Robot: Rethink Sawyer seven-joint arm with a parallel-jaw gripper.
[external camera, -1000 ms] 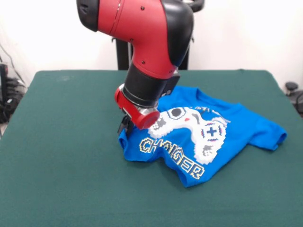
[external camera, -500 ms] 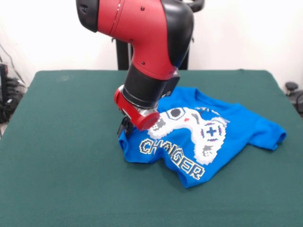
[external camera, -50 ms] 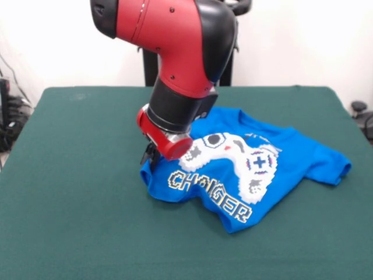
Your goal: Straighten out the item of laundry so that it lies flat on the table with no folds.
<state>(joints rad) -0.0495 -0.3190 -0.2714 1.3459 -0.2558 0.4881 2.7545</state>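
Note:
The item of laundry (external camera, -50 ms: pixel 291 153), a bright blue T-shirt with a white game controller print and "CHANGER" lettering, lies rumpled right of the middle of the green table (external camera, -50 ms: pixel 76 175). Its hem is folded under at the front and one sleeve is bunched at the far right. My gripper (external camera, -50 ms: pixel 148 158) sits at the shirt's left edge, mostly hidden behind the red and black wrist. Only dark fingertips show, pinching the raised blue cloth there.
The arm's bulky wrist hangs over the shirt's left part and hides the cloth beneath it. Cables (external camera, -50 ms: pixel 9 125) lie off the table's left side and a dark object (external camera, -50 ms: pixel 360 109) sits off its right side. Wide green surface surrounds the shirt.
The gripper has shifted a little to the left, and the shirt's left edge has gone with it, stretching the lettering out slightly.

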